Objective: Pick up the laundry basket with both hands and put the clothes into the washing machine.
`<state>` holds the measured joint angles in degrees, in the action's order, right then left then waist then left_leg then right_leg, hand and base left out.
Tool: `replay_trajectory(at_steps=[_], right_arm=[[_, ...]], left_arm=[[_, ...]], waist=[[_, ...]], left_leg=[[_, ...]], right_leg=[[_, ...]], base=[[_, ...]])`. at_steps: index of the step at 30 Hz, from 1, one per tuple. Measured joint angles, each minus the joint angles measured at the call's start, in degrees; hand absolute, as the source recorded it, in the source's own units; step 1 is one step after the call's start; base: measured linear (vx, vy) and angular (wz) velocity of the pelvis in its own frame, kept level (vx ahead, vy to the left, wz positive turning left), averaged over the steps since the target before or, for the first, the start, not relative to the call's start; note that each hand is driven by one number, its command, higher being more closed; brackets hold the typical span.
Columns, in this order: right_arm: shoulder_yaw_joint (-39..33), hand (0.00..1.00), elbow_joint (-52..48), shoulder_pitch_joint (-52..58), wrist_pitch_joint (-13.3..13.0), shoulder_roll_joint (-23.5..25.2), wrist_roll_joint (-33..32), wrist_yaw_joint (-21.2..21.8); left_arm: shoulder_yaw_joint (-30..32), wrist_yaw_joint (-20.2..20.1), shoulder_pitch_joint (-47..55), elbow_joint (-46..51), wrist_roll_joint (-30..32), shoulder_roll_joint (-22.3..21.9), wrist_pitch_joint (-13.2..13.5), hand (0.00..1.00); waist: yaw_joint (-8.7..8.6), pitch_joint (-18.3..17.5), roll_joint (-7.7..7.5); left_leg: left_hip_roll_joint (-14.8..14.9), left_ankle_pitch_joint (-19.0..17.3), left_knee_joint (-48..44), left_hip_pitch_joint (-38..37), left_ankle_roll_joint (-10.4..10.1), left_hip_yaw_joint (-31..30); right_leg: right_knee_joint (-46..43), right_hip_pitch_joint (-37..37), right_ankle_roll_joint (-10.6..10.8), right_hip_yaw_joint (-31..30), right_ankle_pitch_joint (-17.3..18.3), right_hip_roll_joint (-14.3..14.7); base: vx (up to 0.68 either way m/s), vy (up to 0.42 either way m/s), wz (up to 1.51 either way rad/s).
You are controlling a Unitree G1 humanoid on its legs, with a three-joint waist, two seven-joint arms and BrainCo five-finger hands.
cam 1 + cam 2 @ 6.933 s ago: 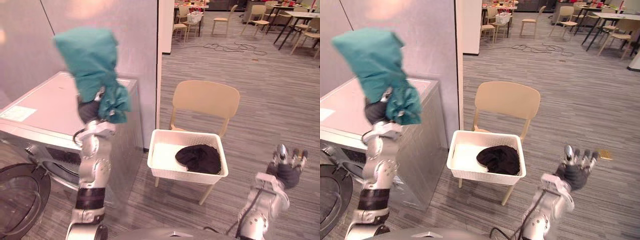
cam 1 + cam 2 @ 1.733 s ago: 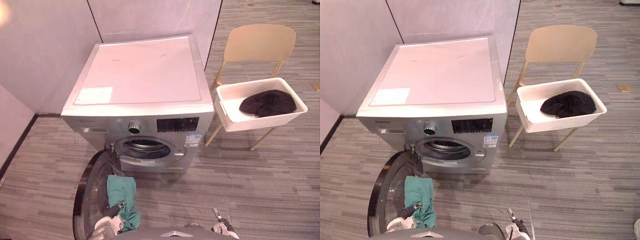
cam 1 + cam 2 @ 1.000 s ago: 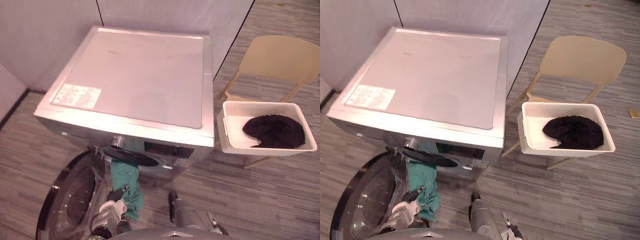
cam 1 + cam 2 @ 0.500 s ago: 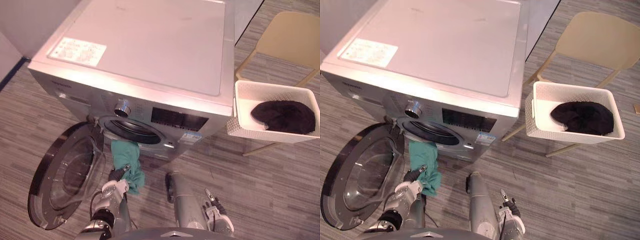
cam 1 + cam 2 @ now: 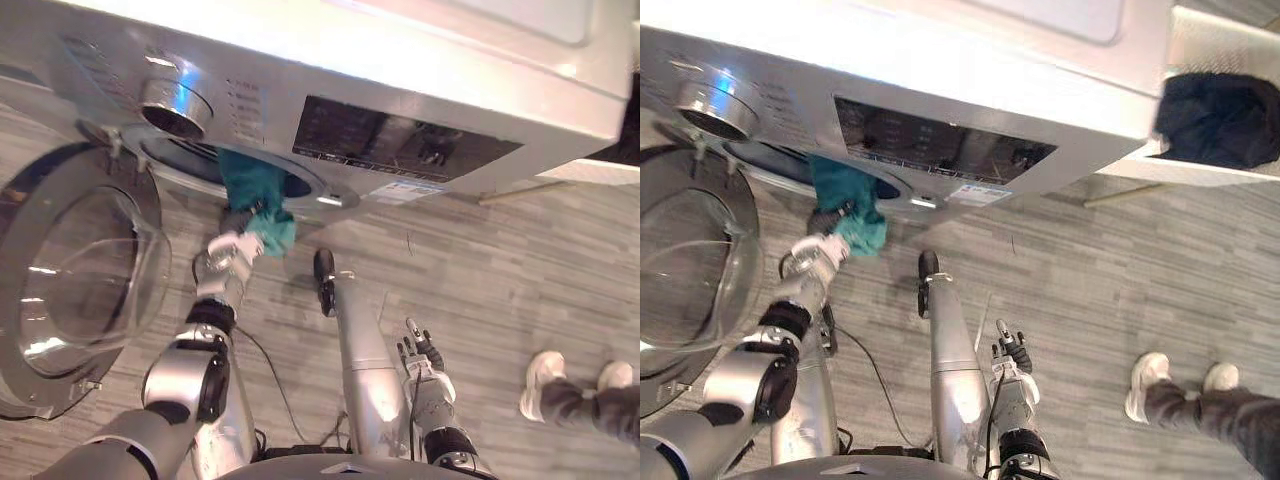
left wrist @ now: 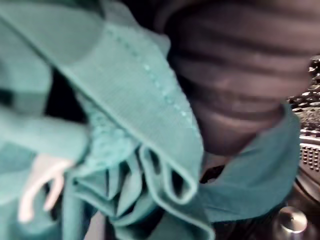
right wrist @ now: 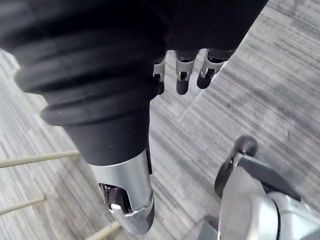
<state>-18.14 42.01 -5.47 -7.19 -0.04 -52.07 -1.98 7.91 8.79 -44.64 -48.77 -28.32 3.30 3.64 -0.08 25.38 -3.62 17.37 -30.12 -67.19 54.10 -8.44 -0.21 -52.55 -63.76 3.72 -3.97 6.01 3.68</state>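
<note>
Left eye view: we are seeing the left hand (image 5: 236, 222) at the washing machine (image 5: 420, 70) drum mouth, with the teal garment (image 5: 252, 190) bunched over it and reaching into the opening.

Right eye view: the black garment (image 5: 1218, 118) is lying in the white basket (image 5: 1240, 35) beside the machine.

Left wrist view: teal cloth is burying the fingers, so we cannot tell their grip.

Right wrist view: the right hand (image 7: 182, 75) is hanging over the floor (image 7: 260, 90), fingers relaxed and empty.

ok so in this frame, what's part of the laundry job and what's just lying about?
Job:
teal garment, in the left hand, at the mouth of the washing machine
its open door
white basket holding the black garment

Not in use:
right hand, idle, low over the floor
a person's shoes
</note>
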Motion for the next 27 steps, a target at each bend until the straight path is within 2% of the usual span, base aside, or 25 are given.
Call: replay_trajectory(at_steps=[4, 10, 14, 22, 23, 25, 27], right_arm=[[-0.11, 0.00, -0.09, 0.09, -0.15, -0.04, -0.44, 0.08], [-0.53, 0.00, -0.27, 0.09, -0.13, -0.05, -0.47, 0.20], [-0.55, 0.00, -0.07, 0.61, -0.09, -0.02, -1.00, 0.31], [-0.54, 0.00, -0.67, 0.64, -0.09, -0.36, -1.77, 0.66], [-0.54, 0.00, -0.69, 0.65, -0.09, -0.43, -1.78, 0.70], [-0.54, 0.00, -0.72, 0.90, -0.09, -0.51, -1.84, 0.73], [-0.54, 0.00, -0.83, 1.37, -0.15, -0.58, -2.20, 0.87]], left_arm=[[2.40, 1.01, -6.10, 0.82, -4.21, 4.12, 0.24, 1.00], [2.83, 1.14, -15.35, 1.00, -7.69, 10.81, 0.46, 1.00], [2.40, 2.36, -20.62, 4.48, -11.39, 13.09, 1.56, 1.00], [-7.86, 3.42, -32.75, 7.52, -13.12, 15.07, 4.27, 1.00], [-9.57, 3.31, -34.33, 7.52, -13.13, 15.38, 4.46, 0.00], [-11.83, 3.30, -35.00, 7.54, -12.82, 16.80, 5.19, 0.00], [-15.05, 6.93, -36.89, 7.58, 0.06, 18.02, 3.93, 0.00]], waist=[[-0.18, 0.86, -0.23], [-0.17, 2.02, -0.90], [-0.18, 2.23, -1.07], [-0.75, 2.29, -1.11], [-1.04, 2.29, -1.11], [-1.35, 2.32, -1.15], [-1.38, 2.35, -1.22]], left_leg=[[0.31, 0.02, -1.30, 4.23, -0.03, -1.30], [0.41, 0.22, -1.96, 9.08, -0.13, -2.33], [0.33, 0.25, -2.20, 11.08, -0.12, -2.61], [0.18, -0.08, -2.56, 11.43, 0.51, -1.82], [0.19, -0.10, -2.58, 11.63, 0.58, -1.60], [0.19, -0.03, -2.59, 12.28, 0.73, -1.39], [0.17, 0.09, -2.98, 13.44, 0.87, -1.39]], right_leg=[[0.10, -3.19, 0.41, 0.51, -0.86, 0.57], [1.54, -6.57, 0.59, 1.53, -2.14, 0.67], [1.76, -8.24, 0.89, 1.68, -2.62, 0.69], [2.13, -8.72, 1.22, 1.14, -2.83, 0.78], [2.42, -8.88, 1.38, 0.92, -3.04, 0.78], [2.85, -9.46, 1.50, 0.71, -3.49, 0.80], [2.91, -10.41, 1.67, 0.66, -4.02, 0.84]], base=[[0.00, 0.026, -0.03], [0.00, 0.053, -0.01], [0.02, 0.064, -0.01], [0.00, 0.066, -0.03], [-0.02, 0.079, -0.07], [-0.02, 0.080, -0.05], [-0.01, 0.079, -0.03]])
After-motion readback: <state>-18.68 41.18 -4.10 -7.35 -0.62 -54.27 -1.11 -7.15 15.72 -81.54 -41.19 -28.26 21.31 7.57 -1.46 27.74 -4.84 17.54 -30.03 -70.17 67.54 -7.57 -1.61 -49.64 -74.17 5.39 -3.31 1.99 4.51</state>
